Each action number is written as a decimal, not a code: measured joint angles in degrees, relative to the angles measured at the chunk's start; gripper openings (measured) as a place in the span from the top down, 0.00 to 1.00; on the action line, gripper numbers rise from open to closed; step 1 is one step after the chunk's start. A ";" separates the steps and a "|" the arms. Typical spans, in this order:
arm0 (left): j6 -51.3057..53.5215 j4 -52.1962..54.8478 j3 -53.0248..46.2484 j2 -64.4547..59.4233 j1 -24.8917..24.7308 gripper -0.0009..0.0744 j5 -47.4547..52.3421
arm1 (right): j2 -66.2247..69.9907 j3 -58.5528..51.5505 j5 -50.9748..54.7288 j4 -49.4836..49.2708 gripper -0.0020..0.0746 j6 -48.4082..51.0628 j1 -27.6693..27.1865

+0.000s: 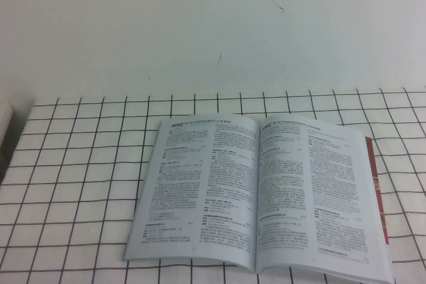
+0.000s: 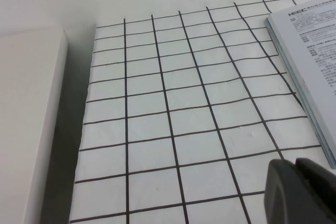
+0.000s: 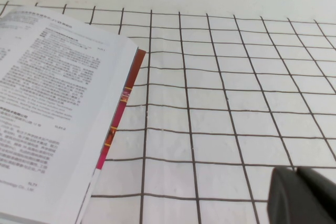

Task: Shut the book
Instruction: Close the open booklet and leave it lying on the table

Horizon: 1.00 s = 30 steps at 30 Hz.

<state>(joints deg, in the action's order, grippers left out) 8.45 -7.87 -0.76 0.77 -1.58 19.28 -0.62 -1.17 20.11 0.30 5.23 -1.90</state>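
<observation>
An open book [image 1: 259, 194] lies flat on the checked tablecloth [image 1: 80, 164], printed pages facing up, a red cover edge [image 1: 375, 177] showing along its right side. Neither arm shows in the high view. In the left wrist view my left gripper [image 2: 296, 169] hovers shut over the cloth, a little off the book's left page edge [image 2: 310, 51]. In the right wrist view my right gripper [image 3: 296, 174] is shut above bare cloth, well to the right of the book's right page [image 3: 58, 103] and red cover edge [image 3: 121, 114].
A white wall [image 1: 213, 24] rises behind the table. A white box-like surface [image 2: 26, 129] stands beside the cloth's left edge. The cloth's grid extends on both sides of the book.
</observation>
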 joint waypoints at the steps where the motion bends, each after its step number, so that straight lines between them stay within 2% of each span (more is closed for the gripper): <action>1: 0.00 0.05 0.00 0.00 0.00 0.99 0.00 | 0.00 0.00 0.00 0.12 0.98 0.00 0.00; 7: 0.00 0.26 -0.48 0.00 0.00 0.99 -3.64 | 0.00 0.00 -0.12 0.34 0.98 0.00 0.00; 13: 0.00 0.52 -0.48 0.00 0.00 0.99 -16.68 | 0.00 -0.47 -4.51 0.34 0.98 0.00 0.00; 16: 0.00 0.52 -0.48 0.00 0.00 0.99 -24.84 | 0.00 -0.47 -12.57 0.34 0.98 0.00 0.00; 21: 0.00 0.52 -0.48 0.00 0.00 0.99 -40.71 | 0.00 -0.47 -32.07 0.34 0.98 0.00 0.00; 25: 0.00 0.52 -0.48 0.00 0.00 0.99 -47.51 | 0.00 -0.47 -45.63 0.34 0.98 -0.11 0.00; 30: 0.00 0.52 -0.48 0.00 0.00 0.99 -51.62 | -0.09 -0.47 -56.33 0.06 0.98 -0.20 0.00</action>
<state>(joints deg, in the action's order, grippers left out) 8.45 -7.35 -1.25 0.77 -1.58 -32.34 -0.71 -1.64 -36.22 0.36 5.02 -1.90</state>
